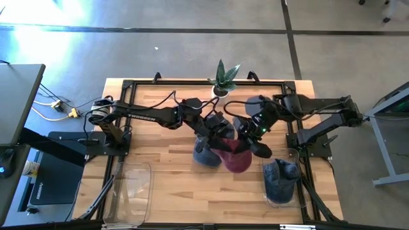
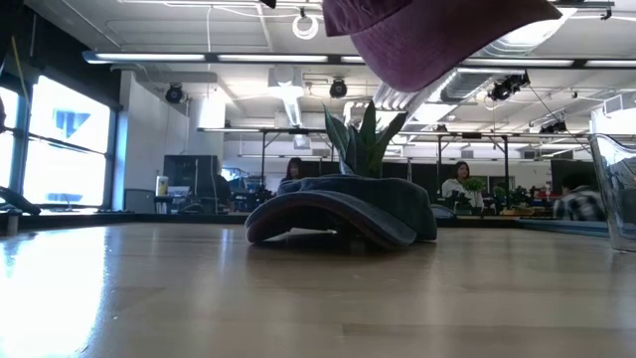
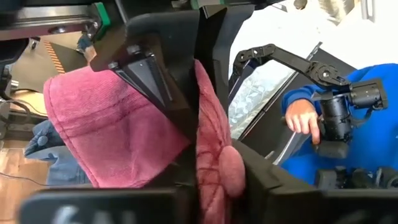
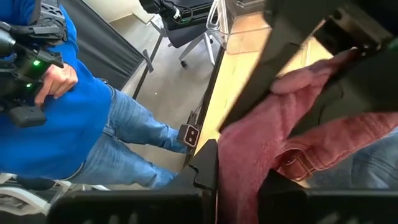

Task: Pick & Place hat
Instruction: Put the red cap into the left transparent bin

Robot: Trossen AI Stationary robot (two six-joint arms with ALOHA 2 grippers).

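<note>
At the near edge of the wooden table [image 1: 172,191], a clear bin [image 1: 131,191] stands empty on the left side and a second clear bin [image 1: 281,182] on the right side holds a dark blue hat [image 1: 280,174]. Toward the middle of the table, both arms meet over a maroon hat [image 1: 235,156], which hangs in the air clear of the boards; the low view shows it floating above the tabletop. The left gripper [image 3: 193,118] has its dark fingers pressed together on the hat's pink-red fabric, a fold of cloth pinched between them. The right gripper [image 4: 249,168] is likewise clamped tight on the same maroon hat, its fingers squeezing a bunched edge near the strap buckle. Just beside and partly under the lifted hat, a blue denim hat [image 1: 206,153] lies flat on the table, brim toward the low camera. Behind it, at the far edge of the table, stands a small potted plant [image 1: 223,80] with spiky leaves. Off the table, a person in a blue top and jeans [image 4: 93,118] holds a control handle.
</note>
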